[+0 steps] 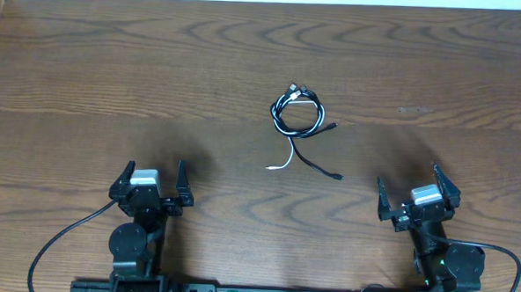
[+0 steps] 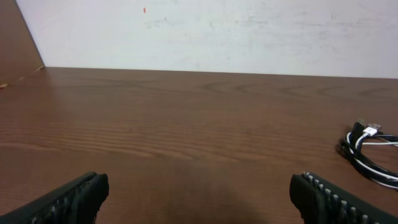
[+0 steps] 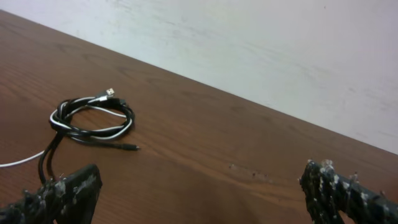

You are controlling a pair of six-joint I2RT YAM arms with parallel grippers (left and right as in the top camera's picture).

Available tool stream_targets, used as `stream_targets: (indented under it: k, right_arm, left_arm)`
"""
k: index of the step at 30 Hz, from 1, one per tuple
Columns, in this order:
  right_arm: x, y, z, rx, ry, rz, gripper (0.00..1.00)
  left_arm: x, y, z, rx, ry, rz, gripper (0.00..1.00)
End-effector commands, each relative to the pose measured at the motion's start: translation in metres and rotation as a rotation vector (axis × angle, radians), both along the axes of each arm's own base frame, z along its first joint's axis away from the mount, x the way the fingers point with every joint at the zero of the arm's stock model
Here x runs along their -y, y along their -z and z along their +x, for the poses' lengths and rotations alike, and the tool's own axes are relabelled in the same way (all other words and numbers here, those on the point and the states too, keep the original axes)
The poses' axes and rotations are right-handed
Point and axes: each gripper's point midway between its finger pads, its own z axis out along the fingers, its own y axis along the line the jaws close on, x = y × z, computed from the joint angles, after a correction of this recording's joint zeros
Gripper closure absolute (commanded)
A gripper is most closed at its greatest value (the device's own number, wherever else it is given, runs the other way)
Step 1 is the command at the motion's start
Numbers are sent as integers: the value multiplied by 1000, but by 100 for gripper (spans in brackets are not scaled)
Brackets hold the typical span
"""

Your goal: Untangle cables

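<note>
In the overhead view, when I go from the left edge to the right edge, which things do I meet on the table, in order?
left gripper, fingers apart → cables, a small coiled bundle of black and white cords → right gripper, fingers apart

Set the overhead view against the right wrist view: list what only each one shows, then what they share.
Only overhead: the left end effector, open, and the far ends of the white and black tails. Only right wrist: nothing. Both: the pale wall behind the table, the cables, looped in a coil with tails trailing out, and the open right end effector, apart from them.
</note>
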Motion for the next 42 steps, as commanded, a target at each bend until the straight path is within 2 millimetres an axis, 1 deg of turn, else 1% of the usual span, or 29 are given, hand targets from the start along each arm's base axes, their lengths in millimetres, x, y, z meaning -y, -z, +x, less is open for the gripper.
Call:
stream_targets:
  k: [1, 7, 10, 11, 13, 15, 17, 20, 22, 26, 29, 30, 33, 36, 38, 39, 40, 41, 42]
  right_arm:
    - [-2, 1, -1, -4, -7, 5, 1]
    - [-3, 1, -1, -3, -11, 6, 1]
    - [-3, 1, -1, -18, -11, 65, 1]
    - [-3, 1, -1, -28, -9, 102, 1]
    - [-5, 1, -1, -43, -16, 153, 1]
    - [-17, -2, -5, -55, -86, 162, 1]
    - [-24, -6, -7, -75, -131, 164, 1]
    - [-26, -16, -7, -127, -136, 165, 1]
    - [-26, -24, -5, -152, -133, 165, 1]
    - [-28, -52, 13, -229, -138, 168, 1]
    - [-33, -64, 26, -306, -156, 173, 1]
    - [-36, -69, 35, -359, -163, 177, 1]
    - [-40, -76, 53, -486, -173, 186, 1]
    - [-41, -80, 71, -606, -161, 190, 1]
    - [-42, -84, 82, -676, -154, 192, 1]
    - [-42, -85, 87, -715, -149, 194, 1]
    - [-43, -87, 95, -765, -144, 195, 1]
    - [-43, -89, 99, -785, -142, 195, 1]
    - [-43, -91, 106, -800, -140, 195, 1]
  left_arm:
    - [-3, 16, -2, -56, -16, -13, 2]
    - [-3, 16, -2, -56, -15, -13, 2]
    - [-2, 13, -2, -53, -14, -12, 2]
    - [-2, 9, -2, -49, -11, -13, 2]
    - [1, -4, -2, -38, 6, -16, 2]
    - [6, -15, -2, -50, 31, -20, 2]
    - [14, -25, 0, -83, 78, -30, 2]
    - [25, -38, 6, -150, 141, -50, 2]
    - [31, -51, 13, -210, 179, -69, 2]
    - [45, -86, 33, -342, 252, -122, 2]
    - [51, -102, 44, -415, 265, -152, 2]
    - [55, -108, 48, -442, 275, -155, 2]
    - [74, -124, 63, -515, 330, -148, 2]
    - [106, -136, 80, -551, 418, -126, 2]
    - [128, -137, 89, -575, 473, -114, 2]
    - [140, -135, 95, -599, 489, -120, 2]
    - [154, -126, 105, -649, 490, -140, 2]
    - [160, -119, 110, -682, 488, -150, 2]
    - [170, -105, 120, -745, 483, -167, 2]
